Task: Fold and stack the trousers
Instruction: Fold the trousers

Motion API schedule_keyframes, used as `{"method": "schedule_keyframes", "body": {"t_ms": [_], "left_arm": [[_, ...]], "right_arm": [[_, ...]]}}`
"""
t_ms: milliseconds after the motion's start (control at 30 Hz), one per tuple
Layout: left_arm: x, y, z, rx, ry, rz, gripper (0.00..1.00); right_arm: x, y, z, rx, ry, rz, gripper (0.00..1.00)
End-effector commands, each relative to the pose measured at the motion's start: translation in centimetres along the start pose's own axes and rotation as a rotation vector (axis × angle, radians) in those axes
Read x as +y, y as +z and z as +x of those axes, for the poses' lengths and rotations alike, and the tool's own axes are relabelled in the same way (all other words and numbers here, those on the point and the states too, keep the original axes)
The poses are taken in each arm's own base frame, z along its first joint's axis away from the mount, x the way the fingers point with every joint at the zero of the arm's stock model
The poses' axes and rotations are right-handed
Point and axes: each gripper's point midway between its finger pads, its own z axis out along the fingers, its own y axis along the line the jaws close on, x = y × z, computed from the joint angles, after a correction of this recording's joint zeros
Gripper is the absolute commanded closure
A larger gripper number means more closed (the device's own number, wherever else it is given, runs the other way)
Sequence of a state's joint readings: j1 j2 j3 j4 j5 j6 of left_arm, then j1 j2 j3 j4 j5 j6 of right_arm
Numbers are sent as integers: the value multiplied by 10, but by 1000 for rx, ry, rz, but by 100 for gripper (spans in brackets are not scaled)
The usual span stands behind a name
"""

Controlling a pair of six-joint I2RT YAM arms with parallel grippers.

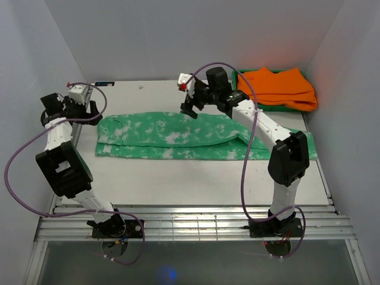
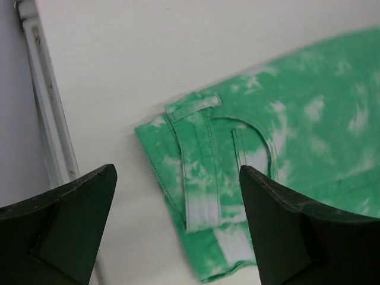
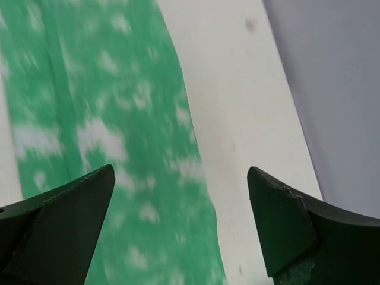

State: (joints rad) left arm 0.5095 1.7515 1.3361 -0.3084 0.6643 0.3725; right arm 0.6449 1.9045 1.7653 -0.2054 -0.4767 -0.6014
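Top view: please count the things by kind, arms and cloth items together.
Robot arms: 2 (left, right)
Green mottled trousers, lying flat: 1
Orange cloth pile: 1 (the number of pieces in it cannot be told)
Green layer under that pile, kind unclear: 1
Total: 5

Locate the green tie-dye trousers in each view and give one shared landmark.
Top external: trousers stretched flat across the middle.
Left wrist: waistband end, centre to right.
Right wrist: a strip down the left half.
Shared landmark: the white table beneath them.
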Motion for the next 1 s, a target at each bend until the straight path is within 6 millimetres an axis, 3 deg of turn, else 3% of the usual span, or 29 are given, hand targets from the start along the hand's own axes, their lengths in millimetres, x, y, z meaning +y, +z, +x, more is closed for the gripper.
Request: {"method": "schedule_keyframes", "body": {"t_ms": [0,33,67,100,133,200,267,400,633,967], "left_arm": [[-32,-17,6,62,529,215,7],[-38,-20,20,110,548,269,11],[-35,-16,26,129,587,296,23],[-33,-14,30,131,713,336,31],[-37,-16,41,161,733,382,37],[-36,-12,48,156,862,440,46],[-36,-9,54,162,917,469,50],[-37,-2,79,209,1038,551,53],[-48,12,111,241,1154,636,43],[-48,32,131,270,1204,674,45]], "right_arm": [[38,-53,108,392,-40,-163,1],[33,-65,126,459,-59,-148,8],[43,-72,148,511,-56,-172,15],[42,-78,155,536,-77,-165,19],[41,-84,169,583,-115,-167,23],[50,-89,190,629,-125,-190,30],[46,-89,200,637,-170,-175,33],[48,-87,216,651,-215,-190,34],[52,-85,235,672,-259,-204,31],[60,-90,258,721,-309,-240,31]]}}
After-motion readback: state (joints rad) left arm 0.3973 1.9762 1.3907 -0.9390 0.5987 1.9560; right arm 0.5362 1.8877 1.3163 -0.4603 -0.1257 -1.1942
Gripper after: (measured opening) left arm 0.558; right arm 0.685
